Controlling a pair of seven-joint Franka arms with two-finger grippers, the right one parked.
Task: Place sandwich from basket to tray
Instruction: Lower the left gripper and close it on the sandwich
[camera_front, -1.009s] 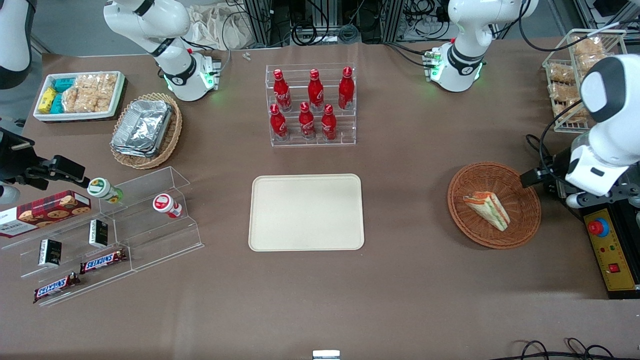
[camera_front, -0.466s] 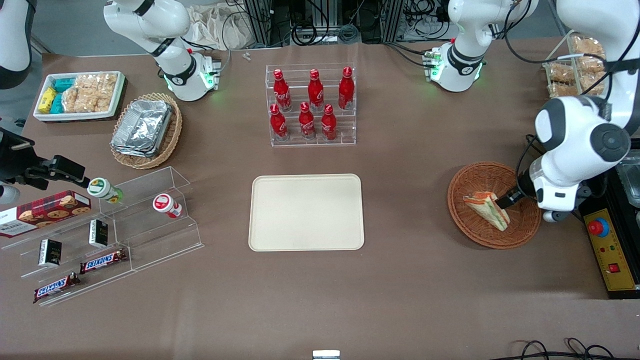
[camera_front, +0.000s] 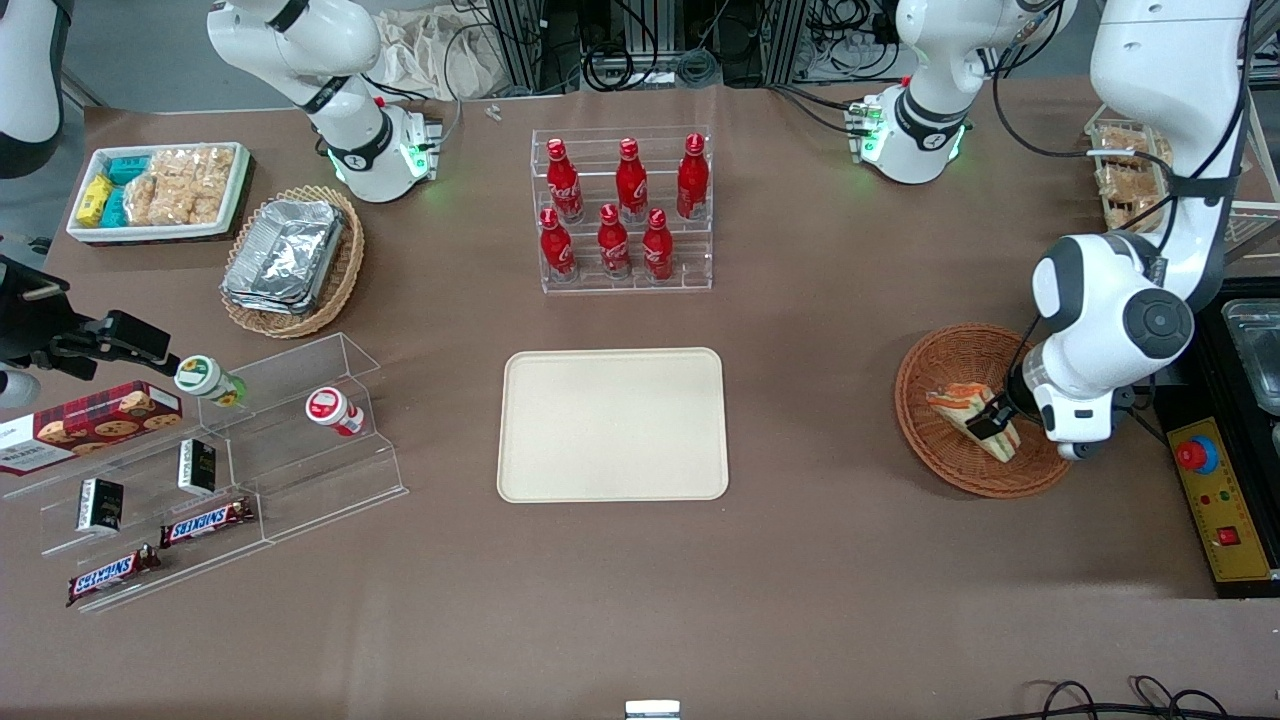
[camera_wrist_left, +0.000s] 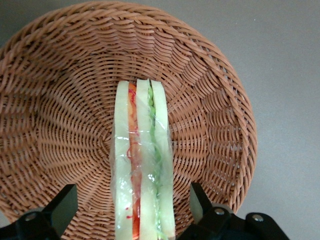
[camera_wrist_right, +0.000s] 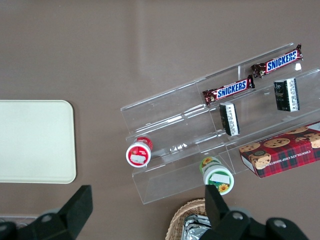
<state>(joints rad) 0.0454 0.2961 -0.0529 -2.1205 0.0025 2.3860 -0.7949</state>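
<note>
Wicker basket (camera_front: 985, 410) holds the sandwich (camera_wrist_left: 142, 165) at its centre; the pincer (camera_wrist_left: 130, 205) straddles it, spread wide (grasp pending). Next: close, lift, carry toward the tray (camera_front: 612, 424) at nine o'clock.

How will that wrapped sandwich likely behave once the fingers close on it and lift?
The sandwich looks soft: pale bread layers will probably squash under a firm squeeze. Its clear wrap is glossy, so it may slip. The open gripper straddles it in the basket; it seems light.
</note>
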